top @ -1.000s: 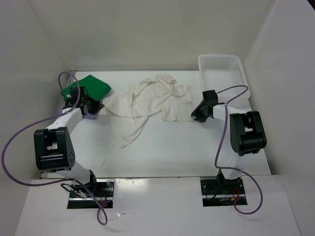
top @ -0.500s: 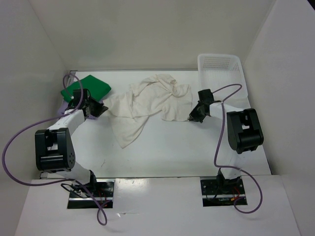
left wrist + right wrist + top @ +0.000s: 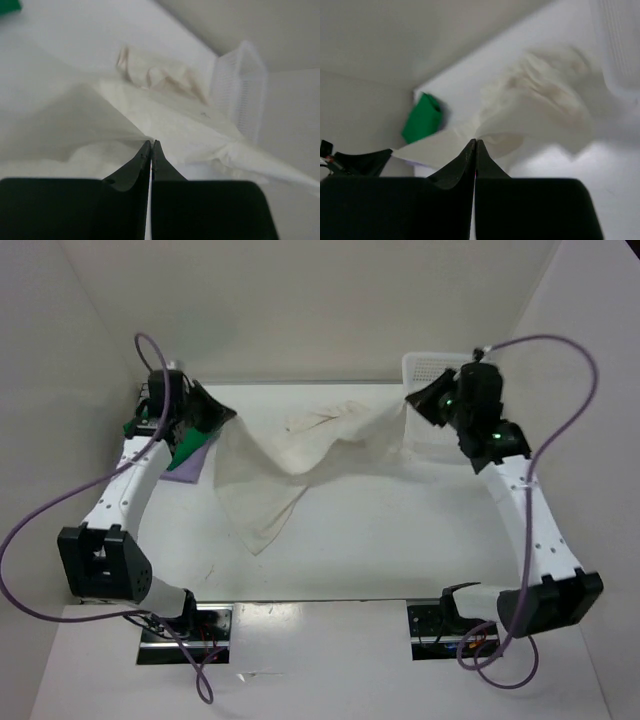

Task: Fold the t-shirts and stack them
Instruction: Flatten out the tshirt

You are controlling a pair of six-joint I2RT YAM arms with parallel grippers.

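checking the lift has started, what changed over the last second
Both arms rose and swung toward the far wall, lifting the white shirt so that it hangs stretched between them. The right end effector closed on the shirt's right edge. The left end effector stayed shut on its left edge. The basket has not moved.
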